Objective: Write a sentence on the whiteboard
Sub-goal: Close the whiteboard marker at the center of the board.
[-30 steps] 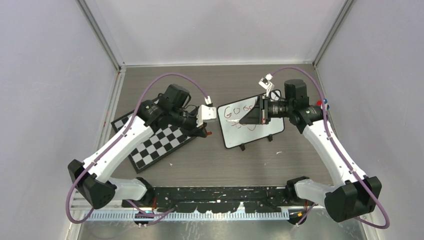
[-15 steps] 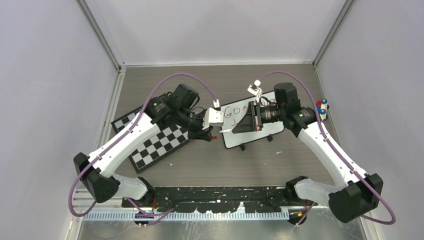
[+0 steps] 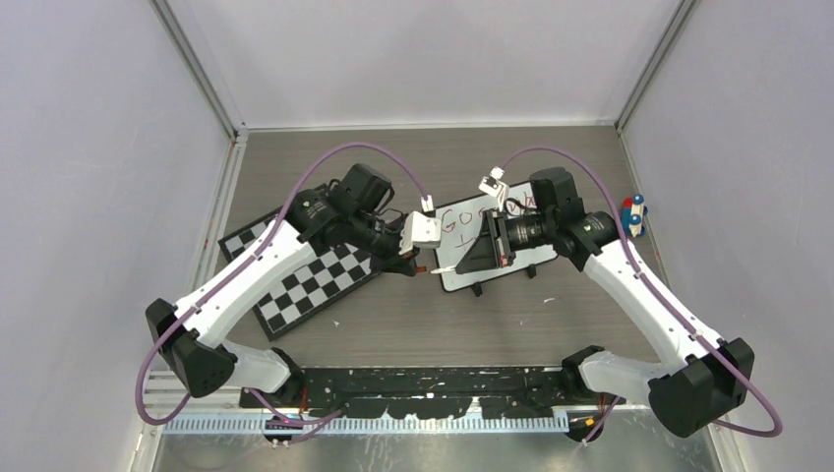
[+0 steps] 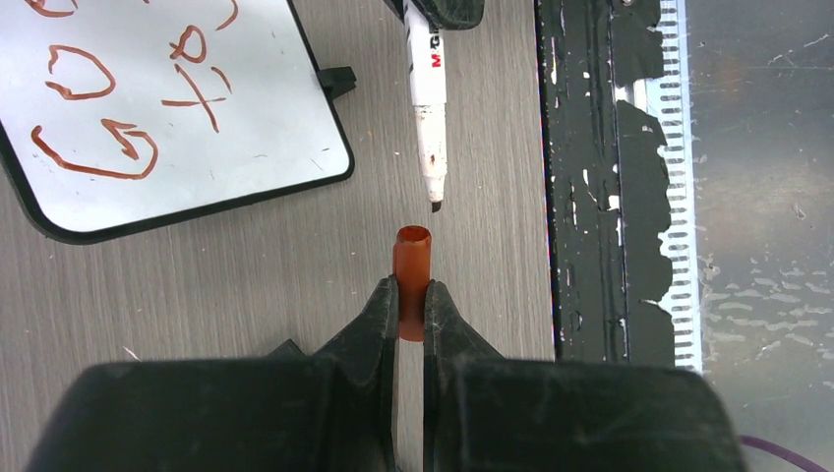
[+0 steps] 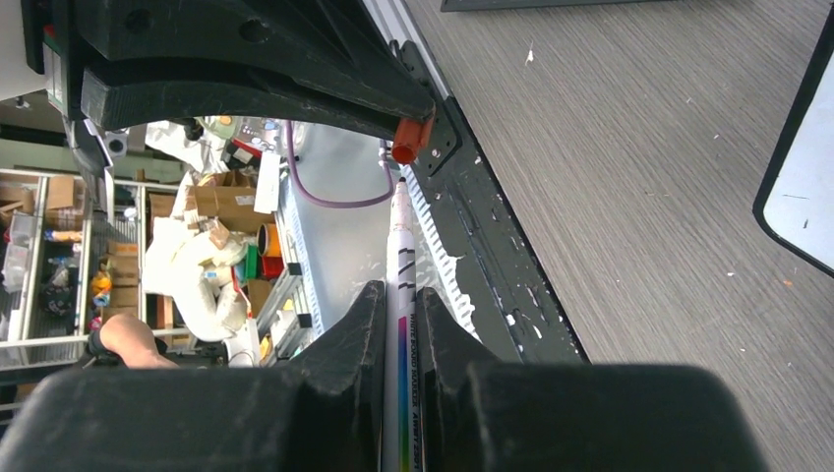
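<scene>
Firmly, left end effector [image 4: 412, 291] pinching red cap [image 4: 412, 251], right end effector [image 5: 398, 293] clamping marker [image 5: 401, 236].

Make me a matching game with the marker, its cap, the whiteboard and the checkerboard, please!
Things:
1. marker cap
2. marker
3. whiteboard
4. checkerboard

Places and looks:
A. black and white squares, lying flat
B. pinched in the left gripper
C. has red-brown writing on it
D. held in the right gripper

Pairs: 1-B, 2-D, 3-C, 4-A
</scene>
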Robot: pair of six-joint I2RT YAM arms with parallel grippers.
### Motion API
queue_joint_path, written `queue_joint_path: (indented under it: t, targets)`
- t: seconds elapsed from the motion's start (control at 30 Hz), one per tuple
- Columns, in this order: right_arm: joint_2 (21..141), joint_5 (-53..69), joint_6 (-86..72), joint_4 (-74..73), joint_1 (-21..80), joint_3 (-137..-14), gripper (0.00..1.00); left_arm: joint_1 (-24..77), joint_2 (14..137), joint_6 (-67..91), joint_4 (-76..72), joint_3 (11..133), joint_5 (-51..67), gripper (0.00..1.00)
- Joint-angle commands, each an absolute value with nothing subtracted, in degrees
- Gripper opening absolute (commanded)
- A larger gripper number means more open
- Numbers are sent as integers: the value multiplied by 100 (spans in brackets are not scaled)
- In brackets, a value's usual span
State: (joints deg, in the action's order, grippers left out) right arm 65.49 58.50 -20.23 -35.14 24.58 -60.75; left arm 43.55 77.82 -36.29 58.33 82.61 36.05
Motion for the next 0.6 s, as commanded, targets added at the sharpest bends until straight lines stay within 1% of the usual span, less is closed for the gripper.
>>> queue_joint_path:
  t: [0.0, 0.57]
  targets:
    - [6588, 5753, -1819, -3597, 2514, -6408, 0, 4416, 7804, -3640, 5896, 8490, 3676, 0]
    - [6622, 5734, -1683, -3678, 2577, -6466, 0, 4537, 7901, -3661, 5929, 8519, 3561, 0]
